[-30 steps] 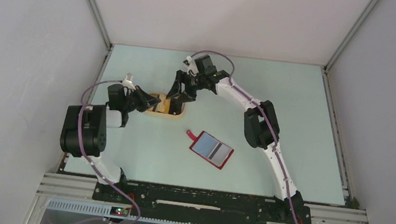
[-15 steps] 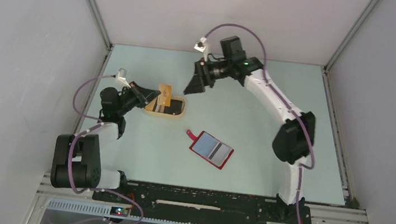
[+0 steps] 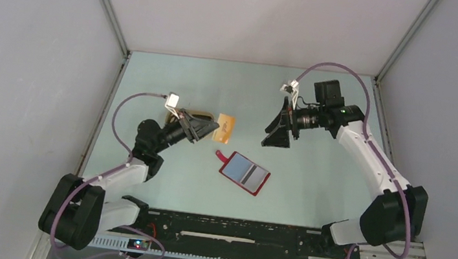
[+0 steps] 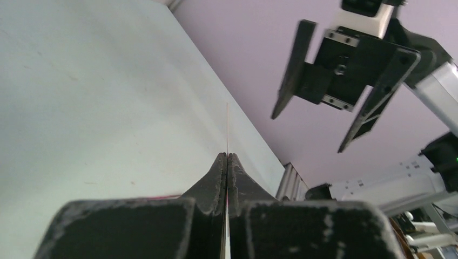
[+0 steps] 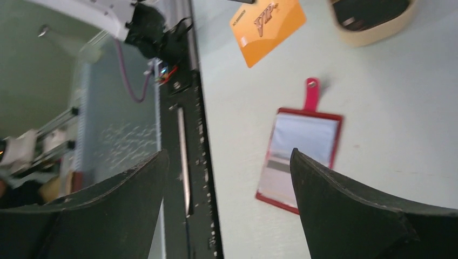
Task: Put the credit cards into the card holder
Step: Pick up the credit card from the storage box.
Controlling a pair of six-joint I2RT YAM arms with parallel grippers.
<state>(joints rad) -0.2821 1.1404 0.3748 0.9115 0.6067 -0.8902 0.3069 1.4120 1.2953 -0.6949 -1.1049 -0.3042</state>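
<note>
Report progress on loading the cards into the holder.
Done: nothing clearly slotted yet. In hand: the left jaws are shut on an orange card, held above the table; the right jaws hang open and empty. Left: slide it into the open card holder, then fetch any others from the dish.

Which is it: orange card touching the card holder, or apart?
Apart. Right wrist view shows bare table between the orange card and the card holder.
</note>
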